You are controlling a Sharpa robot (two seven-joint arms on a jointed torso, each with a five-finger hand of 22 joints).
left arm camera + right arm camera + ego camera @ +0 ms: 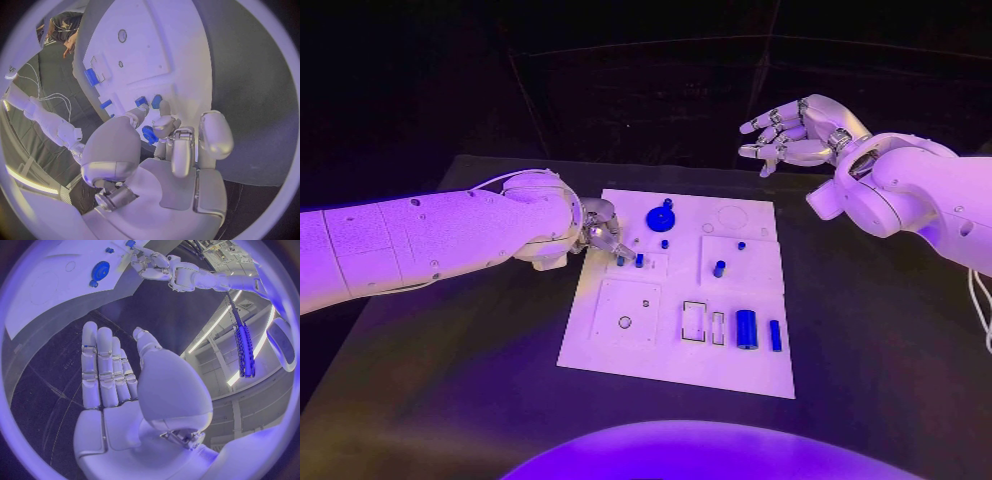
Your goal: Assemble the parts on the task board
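Observation:
The white task board (678,345) lies in the middle of the table. My left hand (600,232) hovers at the board's left edge near its far end, and holds nothing. Just beyond the fingertips, two small blue pegs (141,101) stand in the board. A blue gear (661,218) sits at the far end, a blue cylinder (747,325) and a thin blue bar (775,335) near the right front corner. My right hand (798,132) hangs high over the table's far right, fingers spread and holding nothing (115,375).
Other small blue pegs (720,268) stand in the board's middle. A pale frame-shaped piece (694,321) lies beside the cylinder. The black table (444,380) surrounds the board on all sides. The gear (100,270) and my left hand (153,265) also appear in the right wrist view.

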